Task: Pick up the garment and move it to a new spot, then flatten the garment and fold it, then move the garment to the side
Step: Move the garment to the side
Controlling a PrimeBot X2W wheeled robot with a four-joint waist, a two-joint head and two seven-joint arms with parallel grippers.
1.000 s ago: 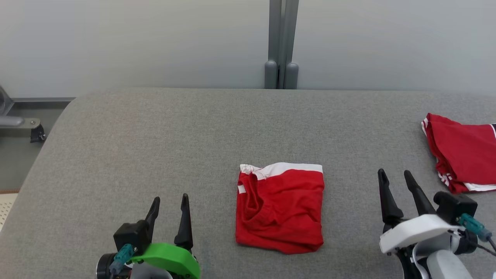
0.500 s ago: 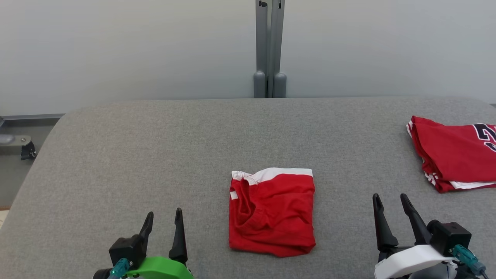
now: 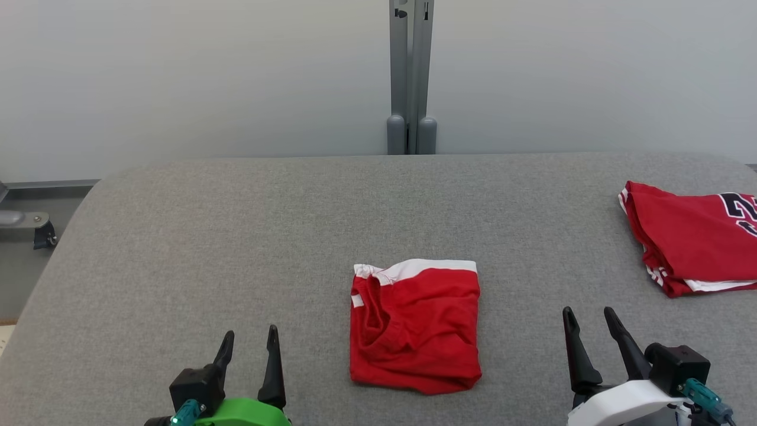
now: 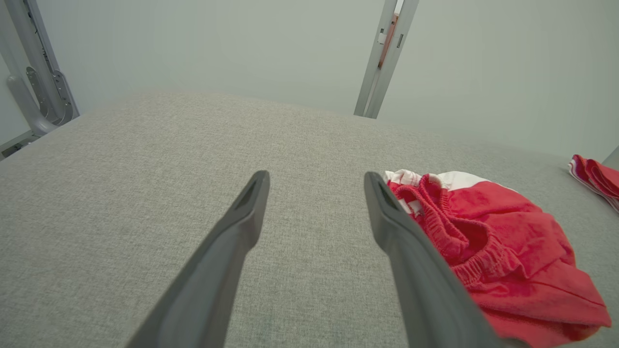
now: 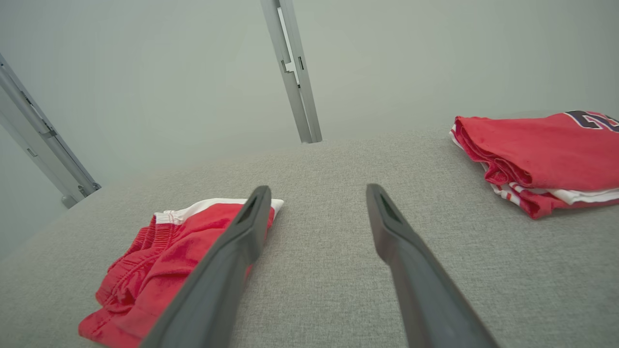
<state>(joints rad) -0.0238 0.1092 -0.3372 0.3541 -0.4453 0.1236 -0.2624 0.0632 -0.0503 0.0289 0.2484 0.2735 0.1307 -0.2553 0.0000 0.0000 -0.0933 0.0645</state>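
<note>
1. Since a second ago the head camera has shifted. The grey post (image 3: 408,77) now sits further left in its view, and more of the second red garment (image 3: 689,236) shows at the right edge, dark print included. Both tools sit lower in that view than before.
2. The garment (image 3: 414,328), red with a white band, keeps the same folded, roughly square shape. It lies on the grey desk (image 3: 236,236), near the front and about the middle, between the two tools and touching neither.
3. Its white band faces the far side, and the gathered elastic edge bunches along its left side.
4. The left tool (image 3: 251,331), on a green mount, is released. Its fingers stand apart over bare desk to the left of the garment, with nothing between them.
5. The right tool (image 3: 588,310), on a white mount, is likewise released and empty, to the right of the garment.
6. The second red garment lies folded at the desk's far right, well apart from the first.
</note>
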